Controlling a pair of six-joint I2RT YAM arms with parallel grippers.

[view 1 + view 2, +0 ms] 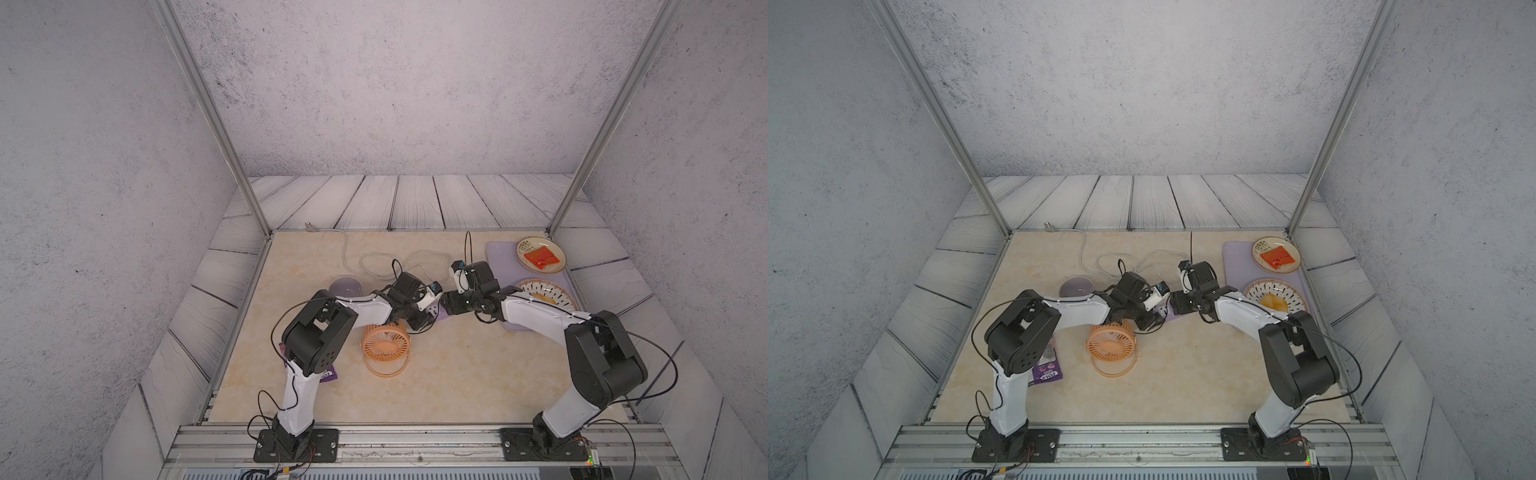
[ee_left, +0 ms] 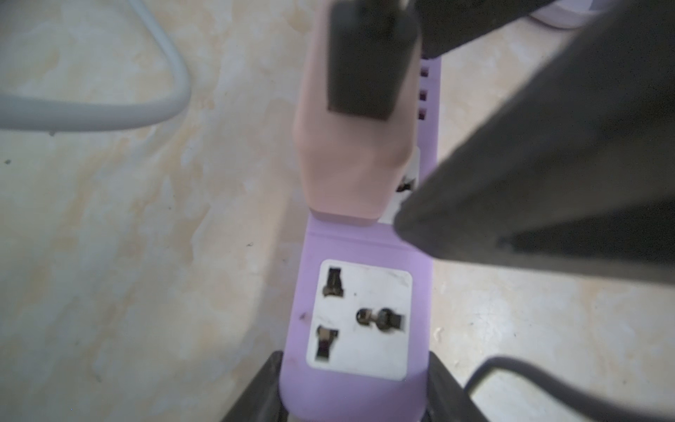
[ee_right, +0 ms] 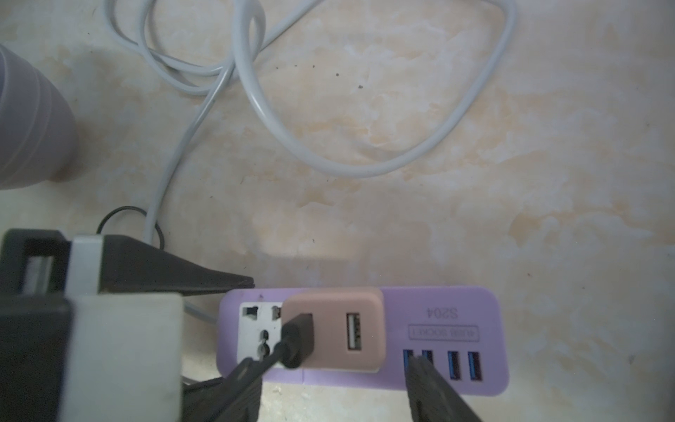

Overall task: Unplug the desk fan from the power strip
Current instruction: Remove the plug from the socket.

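Here the left gripper (image 2: 353, 380) clamps one end of the power strip (image 3: 438, 318); the right gripper (image 3: 332, 365) straddles the pink plug (image 3: 339, 329) (seated in the strip), fingers apart, with the desk fan (image 1: 385, 344) standing just beside

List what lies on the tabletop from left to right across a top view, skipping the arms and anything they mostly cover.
In order: purple packet → lilac bowl → desk fan → lilac tray.
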